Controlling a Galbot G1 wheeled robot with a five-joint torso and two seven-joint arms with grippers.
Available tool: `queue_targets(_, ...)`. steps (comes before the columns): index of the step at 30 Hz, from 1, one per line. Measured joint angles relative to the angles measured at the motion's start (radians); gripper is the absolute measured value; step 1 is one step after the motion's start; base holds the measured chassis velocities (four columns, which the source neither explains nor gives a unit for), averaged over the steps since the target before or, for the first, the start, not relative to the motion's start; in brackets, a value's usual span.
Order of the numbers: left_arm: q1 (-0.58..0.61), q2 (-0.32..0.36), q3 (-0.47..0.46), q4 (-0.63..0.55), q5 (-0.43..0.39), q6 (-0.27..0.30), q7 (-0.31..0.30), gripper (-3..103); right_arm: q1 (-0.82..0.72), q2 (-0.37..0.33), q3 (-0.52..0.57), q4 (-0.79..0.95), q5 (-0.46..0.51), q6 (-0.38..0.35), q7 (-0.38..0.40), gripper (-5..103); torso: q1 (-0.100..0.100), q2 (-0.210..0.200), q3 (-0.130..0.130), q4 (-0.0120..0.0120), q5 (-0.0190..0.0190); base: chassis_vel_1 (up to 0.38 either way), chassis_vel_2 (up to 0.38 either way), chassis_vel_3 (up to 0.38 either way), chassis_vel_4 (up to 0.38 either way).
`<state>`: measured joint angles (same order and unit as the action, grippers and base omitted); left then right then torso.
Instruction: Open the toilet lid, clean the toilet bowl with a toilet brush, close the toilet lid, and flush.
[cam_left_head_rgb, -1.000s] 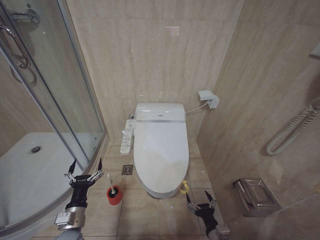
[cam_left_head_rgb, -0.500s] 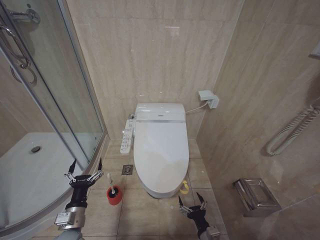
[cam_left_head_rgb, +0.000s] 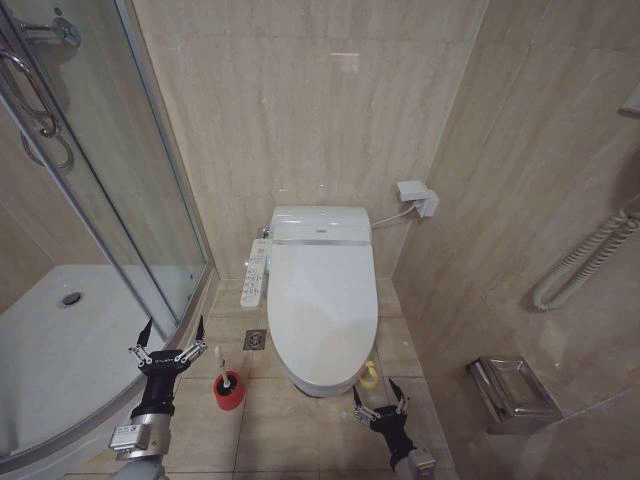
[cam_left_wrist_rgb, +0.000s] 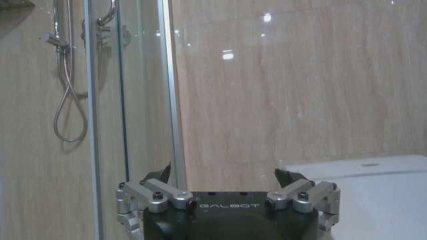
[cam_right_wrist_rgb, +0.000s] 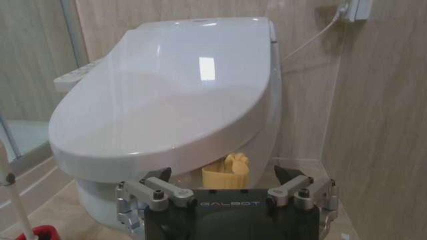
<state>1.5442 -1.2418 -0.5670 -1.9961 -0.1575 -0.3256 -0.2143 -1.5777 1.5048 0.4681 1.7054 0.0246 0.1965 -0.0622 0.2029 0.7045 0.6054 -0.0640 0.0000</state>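
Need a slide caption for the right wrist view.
Open right gripper low before the closed toilet lid, yellow object on the floor behind.

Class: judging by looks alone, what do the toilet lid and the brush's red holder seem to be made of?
The toilet lid: probably glossy white plastic; it mirrors a bright light patch. The red holder: likely plastic, given its uniform red colour, though too small to be sure.
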Motion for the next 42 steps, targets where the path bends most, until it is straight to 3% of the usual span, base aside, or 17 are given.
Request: queue_targets(42,0.000,0.000,0.000,0.000,0.000,0.000,0.000,100,0.106,0.001,0.036,-0.135,0.028,0.020,0.038,100,0.000,0.000,0.000,0.0000,0.0001,0.000,0.000,0.000,0.000)
